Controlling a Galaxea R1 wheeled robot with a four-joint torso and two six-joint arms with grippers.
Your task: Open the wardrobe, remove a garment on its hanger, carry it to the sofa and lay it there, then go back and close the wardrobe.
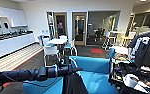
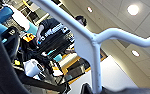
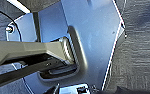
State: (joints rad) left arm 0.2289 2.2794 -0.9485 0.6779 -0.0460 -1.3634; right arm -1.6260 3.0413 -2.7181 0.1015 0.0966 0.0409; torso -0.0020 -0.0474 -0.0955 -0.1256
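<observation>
- The setting is an open break room with dark carpet [image 1: 38, 61], a white kitchen counter [image 1: 12, 42] along the left wall, glass doors at the back, and a white table [image 1: 57, 41] with white chairs [image 1: 51, 51] in the middle of the floor.
- The left gripper [image 1: 66, 68] reaches in from the left on a dark arm and sits at the top of the black garment [image 1: 72, 85]; whether its jaws are apart or closed on the hanger cannot be told from the head view.
- In the left wrist view the thin pale hanger [image 2: 93, 47] runs large across the frame, its shoulder bar meeting an upright stem, close to the camera.
- The garment hangs down from the left gripper in front of the sofa [image 1: 96, 72], covering part of the seat's near edge.
- The turquoise-blue sofa lies just ahead of the robot, its low back wrapping round a wide seat.
- The right wrist view looks down at the robot's own blue-grey body panel and grey carpet [image 3: 141, 50]; the right gripper's jaws cannot be made out.
- A person [image 1: 146, 47] in dark clothes stands at the right beside a control rig, just past the sofa's right end.
- A red mat [image 1: 96, 51] lies on the floor near the back doors.
</observation>
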